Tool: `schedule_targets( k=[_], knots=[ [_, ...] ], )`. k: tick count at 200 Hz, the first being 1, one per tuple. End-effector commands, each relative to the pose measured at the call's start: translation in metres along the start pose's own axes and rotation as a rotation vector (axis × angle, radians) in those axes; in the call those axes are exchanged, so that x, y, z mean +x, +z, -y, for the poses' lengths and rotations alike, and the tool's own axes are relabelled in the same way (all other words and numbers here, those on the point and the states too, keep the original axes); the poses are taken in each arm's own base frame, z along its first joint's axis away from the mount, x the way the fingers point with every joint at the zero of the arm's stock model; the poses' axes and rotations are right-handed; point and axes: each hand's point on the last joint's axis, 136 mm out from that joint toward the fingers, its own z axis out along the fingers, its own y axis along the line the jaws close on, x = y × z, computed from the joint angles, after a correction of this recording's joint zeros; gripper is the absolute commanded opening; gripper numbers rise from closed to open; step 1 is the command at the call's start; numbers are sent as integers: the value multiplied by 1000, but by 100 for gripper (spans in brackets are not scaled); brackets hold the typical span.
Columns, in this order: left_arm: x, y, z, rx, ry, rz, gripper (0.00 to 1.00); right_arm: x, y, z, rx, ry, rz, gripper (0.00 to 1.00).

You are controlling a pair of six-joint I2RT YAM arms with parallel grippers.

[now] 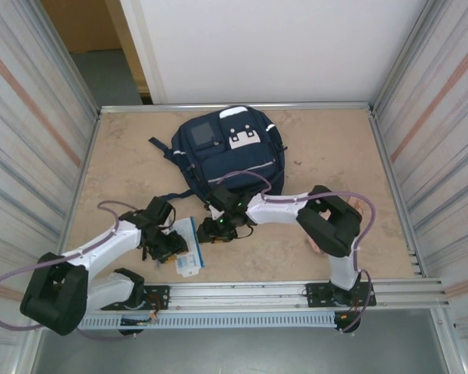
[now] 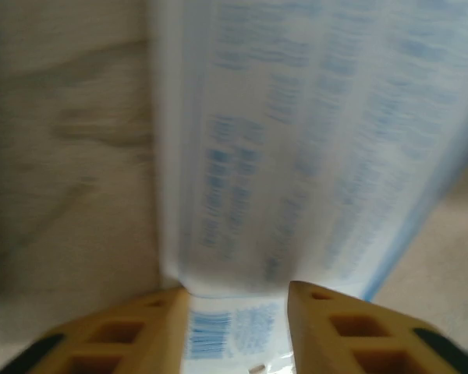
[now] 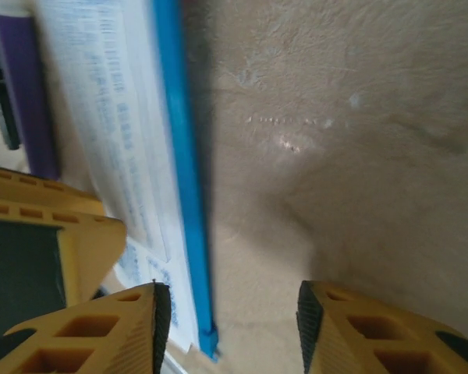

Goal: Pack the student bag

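Spread jaws on both arms: the left gripper [image 2: 238, 331] holds its yellow fingers apart over the near end of a white packet [image 2: 296, 156] with blue print, pinching nothing I can see. The right gripper [image 3: 230, 327] hangs open above bare table [image 1: 335, 156], just beside the packet's blue edge. My guess is they flank it because so flat a thing is hard for one to lift. A purple item [image 3: 27, 93] lies upper left in the right wrist view. The student bag [image 1: 228, 152] lies upper centre of the overhead view, apart from both grippers.
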Motion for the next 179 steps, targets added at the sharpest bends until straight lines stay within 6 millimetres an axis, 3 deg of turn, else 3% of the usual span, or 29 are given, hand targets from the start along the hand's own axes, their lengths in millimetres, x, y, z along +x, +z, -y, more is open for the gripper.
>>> schedule_targets(
  k=[1, 33, 60, 94, 105, 133, 154, 162, 179],
  knots=[
    [-1, 16, 1, 65, -33, -50, 26, -9, 6, -19, -61, 10, 10, 46],
    [1, 21, -6, 73, -26, -37, 17, -6, 19, -23, -100, 9, -32, 49],
    [5, 22, -7, 81, -38, -48, 3, -3, 27, -25, -119, 15, -70, 51],
    [7, 27, -5, 96, -29, -74, 1, 2, 30, -40, -192, -22, -117, 47],
    [8, 26, -4, 106, -30, -76, 1, 4, 28, -45, -221, -24, -125, 42],
    [5, 22, -4, 103, -22, -41, 1, 6, 19, -49, -233, -50, -120, 35],
    [6, 19, -2, 120, -25, -39, 4, 5, 12, -41, -205, -64, -94, 14],
    [6, 19, -1, 128, -23, -32, 9, 5, 8, -42, -211, -70, -87, 7],
    [1, 9, 16, 203, 30, 4, 26, 2, -4, -45, -208, -115, -50, 5]
  ],
)
